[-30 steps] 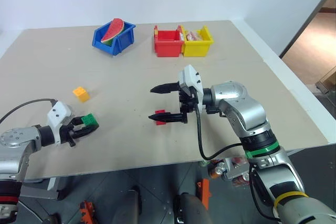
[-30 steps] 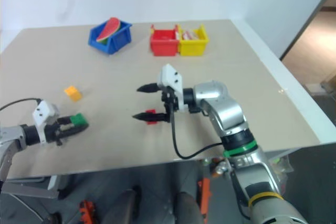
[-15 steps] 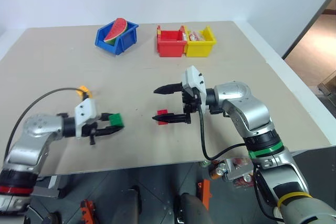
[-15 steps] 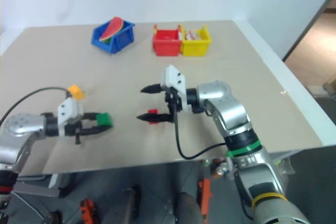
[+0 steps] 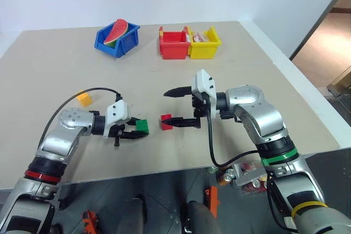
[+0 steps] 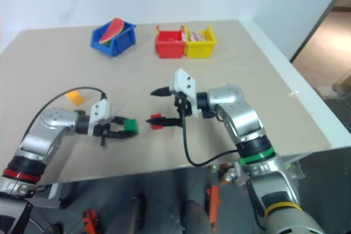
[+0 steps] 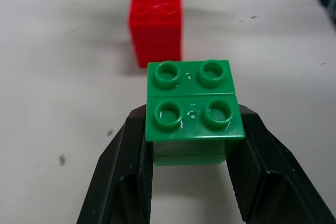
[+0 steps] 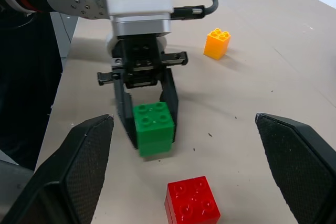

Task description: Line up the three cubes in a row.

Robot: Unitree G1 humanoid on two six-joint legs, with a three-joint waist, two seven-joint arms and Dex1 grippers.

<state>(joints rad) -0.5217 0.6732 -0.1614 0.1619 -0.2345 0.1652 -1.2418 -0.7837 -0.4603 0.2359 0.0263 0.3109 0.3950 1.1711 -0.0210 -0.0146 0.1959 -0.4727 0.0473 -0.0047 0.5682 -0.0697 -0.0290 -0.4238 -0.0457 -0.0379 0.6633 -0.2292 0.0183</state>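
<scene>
With the green cube (image 5: 142, 126) clamped in the left pincer (image 5: 133, 130), the red cube (image 5: 166, 122) lies just beyond it, under the wide-open right pincer (image 5: 178, 106).

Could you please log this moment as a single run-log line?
left end effector: shut on green cube, beside red cube | right end effector: open above red cube | orange cube: apart

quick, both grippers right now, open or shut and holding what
Left gripper: shut on the green cube.
Right gripper: open, holding nothing; the red cube sits on the table below its fingers.
</scene>
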